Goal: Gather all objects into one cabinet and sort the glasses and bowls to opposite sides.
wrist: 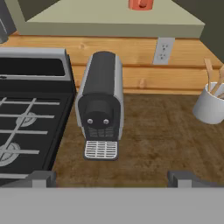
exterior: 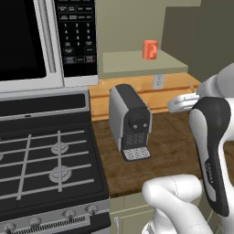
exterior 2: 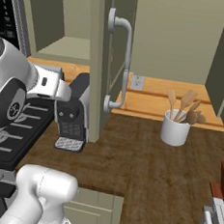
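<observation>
The orange-red mug (exterior: 150, 49) sits on the pale green shelf (exterior: 137, 64) of the open olive-green cabinet (exterior 2: 64, 27), up above the coffee machine (exterior: 130, 121) and a bit to the right of it. In the hand view the mug (wrist: 140, 4) is at the very top edge, cut off, w/ the shelf (wrist: 109, 19) under it.

The coffee machine stands on the brown wood counter (exterior: 169, 151), just beside the stove (exterior: 41, 155), which is on its left. A microwave (exterior: 41, 41) hangs above the stove. A wall plug (exterior: 158, 81) is on the wood wall behind the coffee machine, below the shelf.

The cabinet door (exterior 2: 102, 59) is swung open, and its long curved grey-white handle (exterior 2: 121, 61) shows in the right base view, just right of the coffee machine (exterior 2: 72, 117). A white pot w/ wooden spoons (exterior 2: 177, 122) stands on the counter, well apart from the coffee machine, on its right.

The gripper (wrist: 111, 179) hangs over the counter in front of the coffee machine. Its two dark tips are wide apart w/ nothing between them. It touches nothing.
</observation>
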You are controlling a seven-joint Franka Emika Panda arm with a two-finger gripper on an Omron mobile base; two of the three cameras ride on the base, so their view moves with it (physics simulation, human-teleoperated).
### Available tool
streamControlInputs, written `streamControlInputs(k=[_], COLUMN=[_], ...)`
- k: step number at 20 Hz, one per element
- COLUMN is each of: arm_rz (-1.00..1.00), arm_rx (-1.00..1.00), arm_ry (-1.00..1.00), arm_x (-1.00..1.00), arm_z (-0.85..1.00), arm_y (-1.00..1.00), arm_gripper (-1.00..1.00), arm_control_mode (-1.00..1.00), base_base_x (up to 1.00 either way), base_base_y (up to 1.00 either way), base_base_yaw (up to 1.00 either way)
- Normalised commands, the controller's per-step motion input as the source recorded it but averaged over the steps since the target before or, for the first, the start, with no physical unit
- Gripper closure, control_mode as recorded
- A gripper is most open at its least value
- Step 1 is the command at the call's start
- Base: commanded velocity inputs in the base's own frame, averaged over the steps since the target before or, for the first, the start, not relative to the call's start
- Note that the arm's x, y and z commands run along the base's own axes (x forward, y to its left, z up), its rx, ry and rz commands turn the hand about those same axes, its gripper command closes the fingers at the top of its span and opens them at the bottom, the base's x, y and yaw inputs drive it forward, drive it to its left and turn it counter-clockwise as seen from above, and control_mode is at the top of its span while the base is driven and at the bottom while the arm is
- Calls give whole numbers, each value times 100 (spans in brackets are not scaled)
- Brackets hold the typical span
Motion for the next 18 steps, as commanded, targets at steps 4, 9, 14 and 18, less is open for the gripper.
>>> streamControlInputs(k=[4,9,14,18], arm_rz=[0,-2,-1,-1], arm_rx=[7,3,4,2], arm_ry=[-22,-28,-25,-25], arm_x=[5,18,29,17], arm_z=[54,60,40,28], arm_y=[0,0,0,-3], arm_gripper=[-100,-100,-100,-100], arm_control_mode=[-100,-100,-100,-100], base_base_x=[0,0,0,0], base_base_y=[0,0,0,0], base_base_yaw=[0,0,0,0])
